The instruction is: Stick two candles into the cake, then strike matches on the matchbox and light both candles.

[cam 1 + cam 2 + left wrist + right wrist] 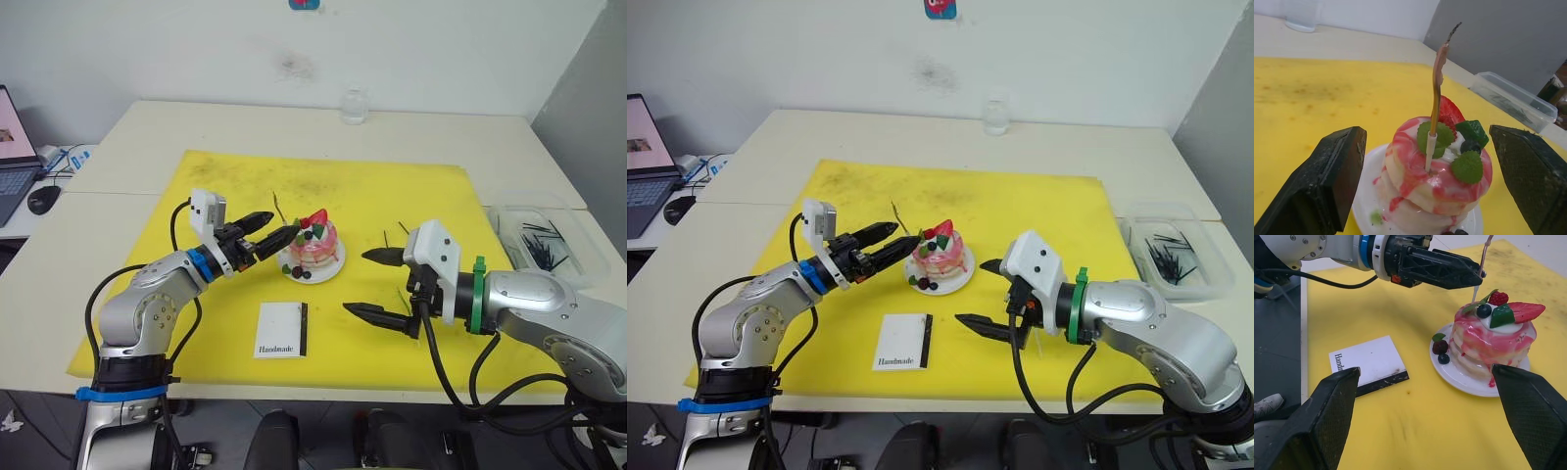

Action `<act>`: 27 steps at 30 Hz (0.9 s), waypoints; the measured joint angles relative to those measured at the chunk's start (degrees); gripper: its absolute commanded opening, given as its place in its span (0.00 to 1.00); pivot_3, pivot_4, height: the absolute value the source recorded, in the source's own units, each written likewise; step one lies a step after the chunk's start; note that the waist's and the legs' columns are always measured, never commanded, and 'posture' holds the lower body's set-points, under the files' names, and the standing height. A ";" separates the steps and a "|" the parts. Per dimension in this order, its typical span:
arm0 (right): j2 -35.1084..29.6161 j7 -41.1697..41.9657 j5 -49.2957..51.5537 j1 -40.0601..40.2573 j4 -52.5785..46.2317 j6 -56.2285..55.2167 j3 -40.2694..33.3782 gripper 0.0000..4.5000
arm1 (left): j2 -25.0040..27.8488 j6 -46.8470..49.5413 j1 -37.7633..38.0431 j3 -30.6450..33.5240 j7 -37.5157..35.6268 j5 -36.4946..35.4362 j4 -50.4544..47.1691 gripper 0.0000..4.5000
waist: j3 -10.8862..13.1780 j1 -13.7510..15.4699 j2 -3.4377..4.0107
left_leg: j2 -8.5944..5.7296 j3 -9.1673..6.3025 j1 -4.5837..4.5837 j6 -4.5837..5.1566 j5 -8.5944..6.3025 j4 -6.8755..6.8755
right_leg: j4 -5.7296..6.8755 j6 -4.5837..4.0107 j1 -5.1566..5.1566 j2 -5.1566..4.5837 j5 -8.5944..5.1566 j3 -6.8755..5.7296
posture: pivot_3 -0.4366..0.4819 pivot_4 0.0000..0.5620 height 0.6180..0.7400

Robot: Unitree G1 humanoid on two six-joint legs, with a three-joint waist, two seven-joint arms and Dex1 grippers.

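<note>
The left gripper [273, 233] is hanging open at the cake's [313, 251] nine o'clock, apparently having planted one candle [1435, 105], while the right gripper [373, 285] is waiting open-fingered.

The light is bright and even, coming from above. Shadows under the cake [312, 247] and the matchbox [281, 329] are soft and short. In the wrist views the black fingers [1322, 183] are near the camera and a little blurred; the background there is soft.
</note>
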 measured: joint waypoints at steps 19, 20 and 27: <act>0.31 -0.14 0.07 0.33 -0.60 0.11 0.00 1.00 | 0.20 -2.05 -0.59 -2.42 -0.85 2.40 0.09 0.01 | 0.00 0.00 0.00 | 0.00 0.00 0.00 0.00 0.00 -0.01 | -0.01 0.00 -0.01 0.00 0.00 0.03 | 0.48 0.27 1.00; 0.37 -0.14 0.07 0.33 -0.60 0.11 0.00 1.00 | 0.46 -2.89 -0.59 -2.80 -1.34 3.06 0.09 0.01 | 0.00 0.00 0.00 | 0.00 0.01 0.00 0.00 0.00 -0.01 | -0.01 0.00 -0.01 0.00 0.00 0.03 | 0.48 0.27 1.00; 0.77 -0.15 0.07 0.33 -0.60 0.13 0.00 1.00 | 1.18 -8.73 -0.61 -5.15 -3.16 7.65 0.08 0.01 | 0.00 0.01 0.00 | 0.00 0.01 0.00 0.00 0.00 -0.01 | -0.01 0.00 -0.01 0.00 0.00 0.03 | 0.48 0.27 1.00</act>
